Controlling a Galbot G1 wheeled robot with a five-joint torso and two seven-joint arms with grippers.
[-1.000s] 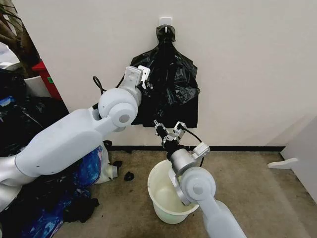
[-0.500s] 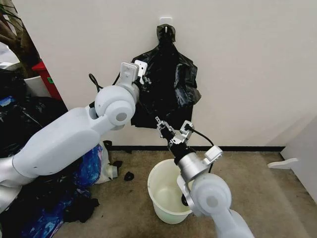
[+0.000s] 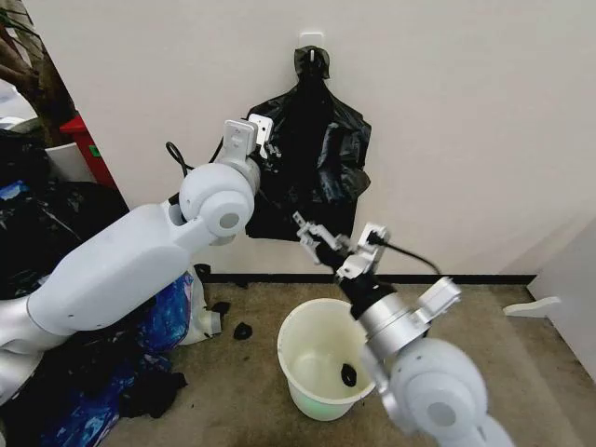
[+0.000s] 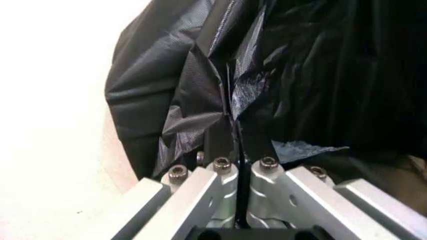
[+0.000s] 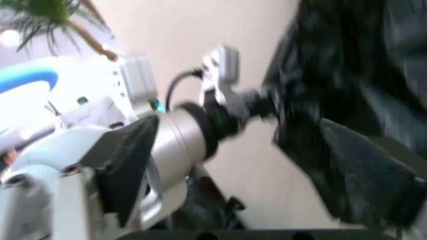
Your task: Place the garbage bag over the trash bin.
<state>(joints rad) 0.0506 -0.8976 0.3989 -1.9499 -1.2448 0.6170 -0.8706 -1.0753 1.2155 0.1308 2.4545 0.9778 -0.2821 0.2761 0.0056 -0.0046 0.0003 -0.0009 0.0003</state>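
A flat bunch of black bags [image 3: 312,177] hangs from a wall hook [image 3: 311,42], knotted at its top. My left gripper [image 3: 268,138] is raised against the bunch's upper left side. It is shut on a crinkled fold of the front sheet, which I take for the garbage bag [image 4: 200,90]; the left gripper [image 4: 233,127] has its jaws pressed together on the plastic. The white round trash bin [image 3: 291,346] stands on the floor below, with a small black scrap [image 3: 348,374] inside. My right gripper [image 3: 337,239] hovers open and empty above the bin's far rim, in front of the bags' lower part.
A heap of bulging black and blue bags [image 3: 84,372] fills the left side, with a red box [image 3: 82,140] and a plant [image 3: 28,56] behind. Black scraps [image 3: 242,330] lie on the brown floor. A white furniture edge [image 3: 568,289] stands at the right.
My right arm swung to the right, uncovering more of the bin, and its gripper rose. My left gripper shifted slightly left and up, tugging the black plastic.
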